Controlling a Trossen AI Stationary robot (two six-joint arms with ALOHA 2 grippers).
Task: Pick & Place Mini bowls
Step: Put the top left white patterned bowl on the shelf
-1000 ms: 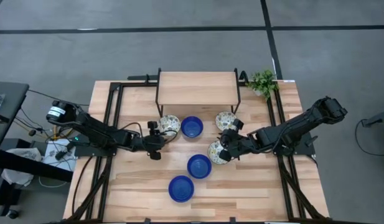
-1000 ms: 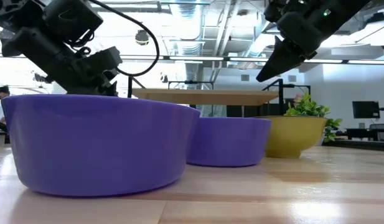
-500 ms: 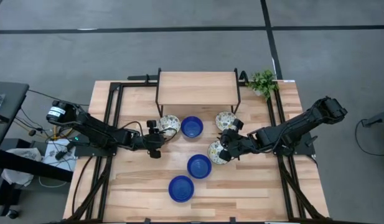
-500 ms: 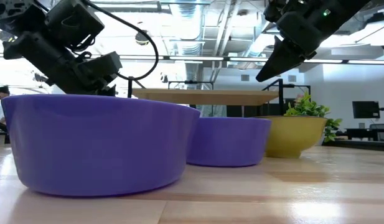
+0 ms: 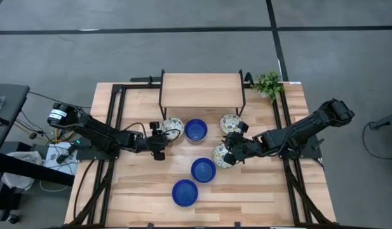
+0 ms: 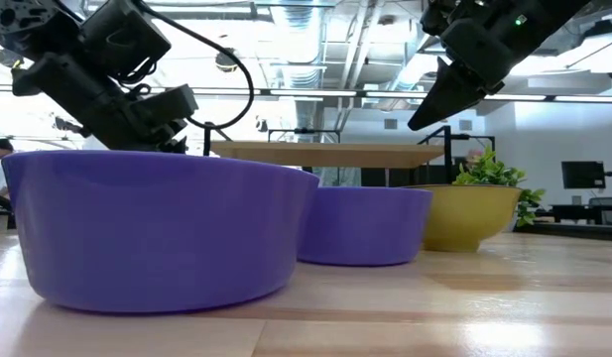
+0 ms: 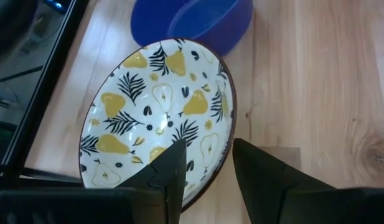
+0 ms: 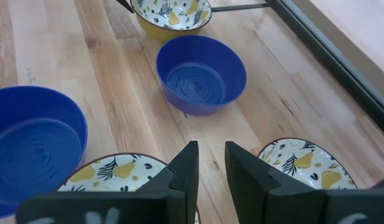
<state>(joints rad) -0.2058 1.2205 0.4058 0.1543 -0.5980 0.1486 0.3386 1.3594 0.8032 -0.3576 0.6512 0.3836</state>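
Note:
Six mini bowls stand on their bases on the table. Three are blue (image 5: 196,130) (image 5: 203,170) (image 5: 185,193). Three are cream with a pear pattern (image 5: 173,127) (image 5: 230,122) (image 5: 220,155). My left gripper (image 5: 159,147) is open at the near-left rim of the left patterned bowl (image 7: 160,118). One finger (image 7: 173,165) stands over its inside and the other (image 7: 257,168) outside; I cannot tell whether they touch. My right gripper (image 5: 228,152) hangs raised (image 6: 417,124) beside the near patterned bowl (image 8: 111,171), with a narrow gap between its fingers.
A wooden shelf on black legs (image 5: 201,89) stands at the far edge, with a small green plant (image 5: 268,83) to its right. Black frame rails (image 5: 116,121) run along both sides of the table. The near blue bowl (image 6: 157,228) blocks much of the low view.
My left gripper has crept a little toward the far edge, closer to the left patterned bowl. No bowl has moved.

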